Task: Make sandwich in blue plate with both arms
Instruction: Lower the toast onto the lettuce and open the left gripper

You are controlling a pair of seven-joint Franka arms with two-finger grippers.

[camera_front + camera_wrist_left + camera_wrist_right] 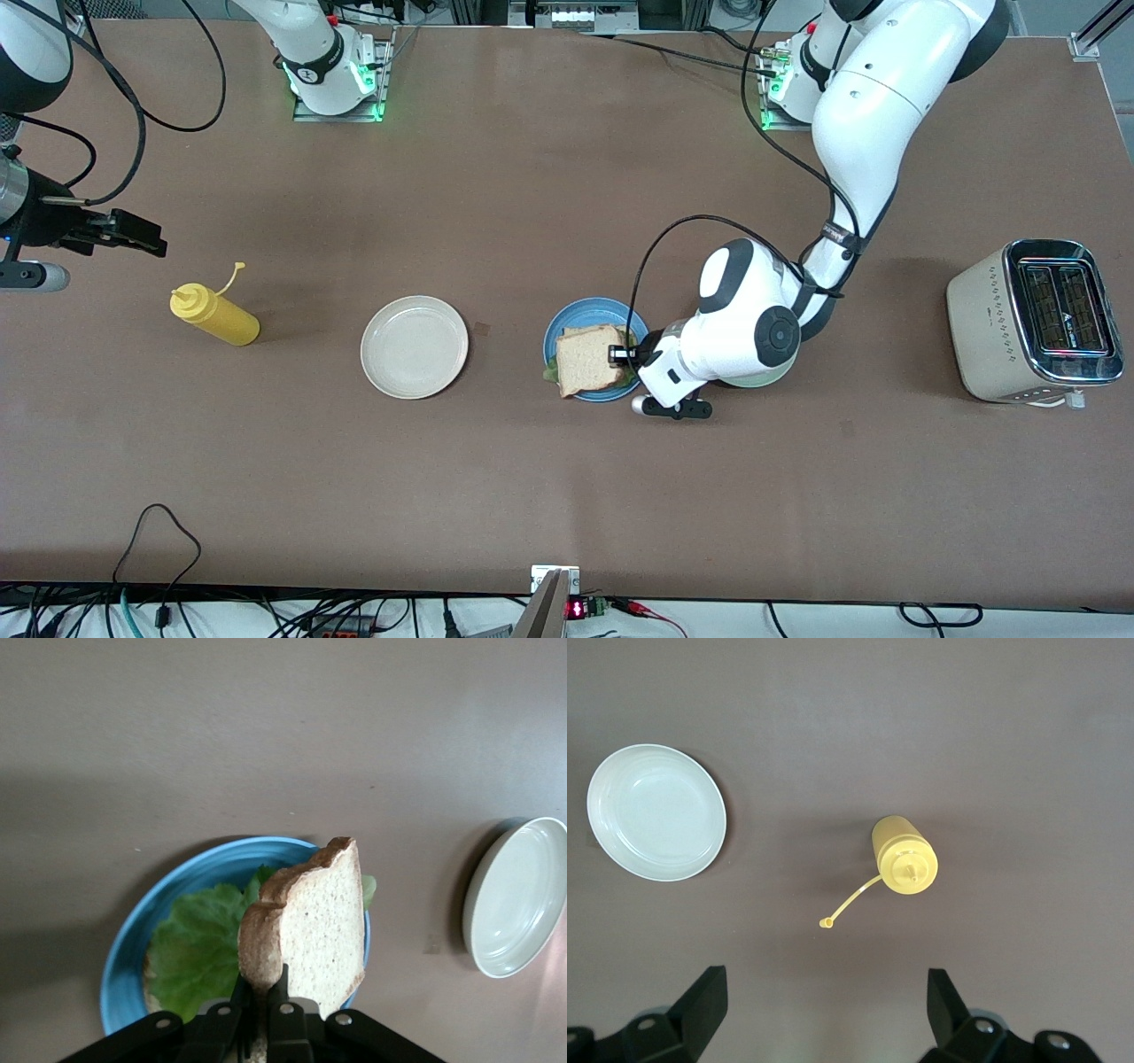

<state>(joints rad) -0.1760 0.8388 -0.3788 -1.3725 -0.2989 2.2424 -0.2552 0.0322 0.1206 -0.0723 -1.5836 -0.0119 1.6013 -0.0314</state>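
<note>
Top bread slice [310, 930] hangs tilted over the blue plate [567, 321], pinched at its crust edge in the left claw [263, 992], jaws clamped tight. Lettuce [199, 948] lies in the plate on a bottom slice. Step in hand: capping the sandwich; next move likely lower, flatten, release. Cream plate [415, 346], at 9 o'clock of the blue one on the counter [567, 496], holds nothing. Mustard bottle [213, 315] farther out at 9. Right claw [824, 1010] waits above it, wide open, empty. Toaster [1032, 321] at 3 o'clock.
</note>
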